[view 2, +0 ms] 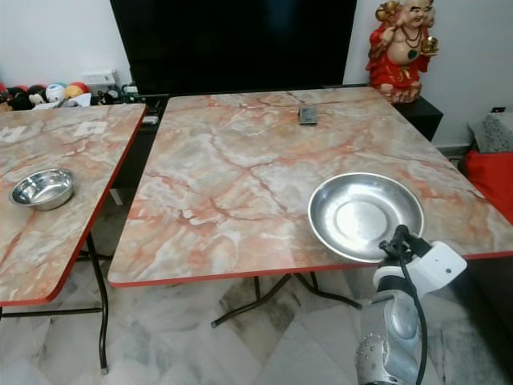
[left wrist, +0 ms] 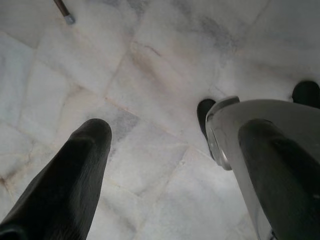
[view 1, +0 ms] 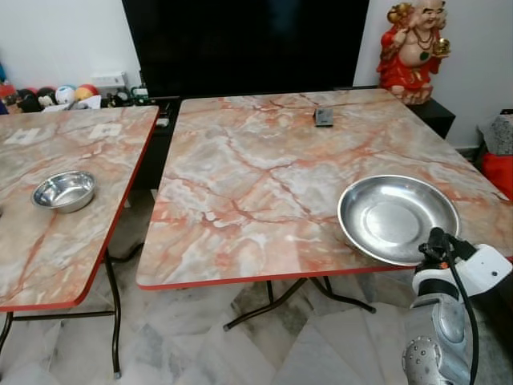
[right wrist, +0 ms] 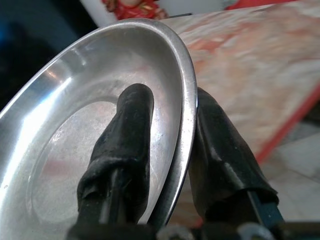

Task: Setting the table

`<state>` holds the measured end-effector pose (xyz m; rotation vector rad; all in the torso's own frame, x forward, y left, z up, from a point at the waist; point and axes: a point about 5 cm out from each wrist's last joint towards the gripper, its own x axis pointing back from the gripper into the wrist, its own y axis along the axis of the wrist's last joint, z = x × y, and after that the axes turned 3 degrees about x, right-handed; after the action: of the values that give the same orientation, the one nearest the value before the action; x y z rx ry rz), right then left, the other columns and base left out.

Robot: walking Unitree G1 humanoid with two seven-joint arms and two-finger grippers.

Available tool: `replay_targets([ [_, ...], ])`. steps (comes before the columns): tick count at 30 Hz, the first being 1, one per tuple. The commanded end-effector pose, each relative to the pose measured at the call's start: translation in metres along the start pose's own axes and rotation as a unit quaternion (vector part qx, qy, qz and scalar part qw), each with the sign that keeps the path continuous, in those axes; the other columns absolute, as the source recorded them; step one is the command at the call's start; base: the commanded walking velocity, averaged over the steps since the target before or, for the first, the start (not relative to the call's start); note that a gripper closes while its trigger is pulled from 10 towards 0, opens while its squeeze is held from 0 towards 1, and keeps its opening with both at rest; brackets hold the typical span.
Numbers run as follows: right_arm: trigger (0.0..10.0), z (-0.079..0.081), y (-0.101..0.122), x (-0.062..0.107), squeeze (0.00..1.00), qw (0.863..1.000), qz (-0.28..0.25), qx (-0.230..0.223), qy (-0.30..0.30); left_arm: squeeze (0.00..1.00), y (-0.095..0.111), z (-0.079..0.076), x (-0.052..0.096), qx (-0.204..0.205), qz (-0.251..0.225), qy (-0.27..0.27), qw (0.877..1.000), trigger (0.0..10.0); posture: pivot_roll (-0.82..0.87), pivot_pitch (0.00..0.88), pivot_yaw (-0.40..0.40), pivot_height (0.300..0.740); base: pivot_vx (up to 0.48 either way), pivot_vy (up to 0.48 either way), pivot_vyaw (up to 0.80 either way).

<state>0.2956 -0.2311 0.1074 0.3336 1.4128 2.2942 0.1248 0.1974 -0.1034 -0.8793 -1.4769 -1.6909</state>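
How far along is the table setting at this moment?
Early. In hand: the right gripper is shut on the rim of the steel plate, which is held up above the near edge of the big table. Left: the small bowl waits on the side table. The left gripper hangs open over the floor.

Even, soft indoor light filled both head views, which were sharp throughout, with no motion blur. The marble-patterned worktop carried a mild sheen toward its far edge. The steel plate near the worktop's front right corner showed bright glare across its basin. The dark screen behind stayed nearly black. In the right wrist view the background worktop was blurred. The left wrist view was dimmer, its floor greyish, with soft shadows.
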Motion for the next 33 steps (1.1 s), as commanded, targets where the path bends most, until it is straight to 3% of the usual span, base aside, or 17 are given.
replay_targets([
  [1, 10.0, 0.005, 0.003, -0.002, 0.0, 1.0, -0.011, 0.0, 0.006, 0.0, -0.013, -0.009, 0.002, 0.003, 0.029, -0.018, 0.999, 10.0, -0.02, 0.0, 0.009, 0.74, 0.439, 0.0, 0.0],
  [10, 10.0, 0.006, 0.003, -0.002, 0.0, 1.0, -0.012, -0.002, 0.001, 0.0, -0.014, -0.008, 0.003, 0.005, 0.029, -0.015, 0.999, 10.0, -0.02, 0.0, 0.011, 0.74, 0.415, 0.0, 0.0],
  [19, 10.0, -0.007, 0.004, 0.003, 0.0, 0.998, -0.021, 0.01, -0.055, 0.0, -0.014, -0.008, 0.003, 0.001, 0.03, -0.015, 0.999, 10.0, -0.02, 0.0, 0.011, 0.74, 0.0, 0.0, 0.0],
  [33, 10.0, -0.047, 0.019, 0.046, 0.0, 0.99, -0.019, 0.047, -0.133, 0.0, -0.015, -0.007, 0.003, -0.006, 0.032, -0.015, 0.999, 10.0, -0.05, 0.0, 0.003, 0.74, 0.0, 0.0, 0.0],
])
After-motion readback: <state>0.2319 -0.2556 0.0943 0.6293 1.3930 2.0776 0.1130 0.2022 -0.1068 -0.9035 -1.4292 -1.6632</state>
